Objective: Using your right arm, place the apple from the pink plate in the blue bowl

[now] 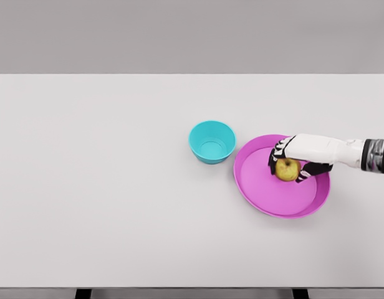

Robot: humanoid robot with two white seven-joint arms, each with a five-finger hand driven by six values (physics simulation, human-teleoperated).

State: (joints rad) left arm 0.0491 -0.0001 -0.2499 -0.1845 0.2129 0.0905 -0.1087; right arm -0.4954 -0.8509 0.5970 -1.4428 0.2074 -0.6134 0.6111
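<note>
While white right hand (290, 161) wraps curled fingers (312, 169) around small yellow-green apple (287, 169), apple sits over round pink plastic plate (276, 202), near plate centre; contact with plate surface, I cannot tell. Round blue plastic bowl (211, 141) stands just beside plate, upper left. Risk, my judgement: grip looks sideways, round fruit may slip during lift; low carry may knock bowl rim, tipping bowl.

White right arm (332, 149), grey wrist band, black-jointed fingers (278, 151)
</note>
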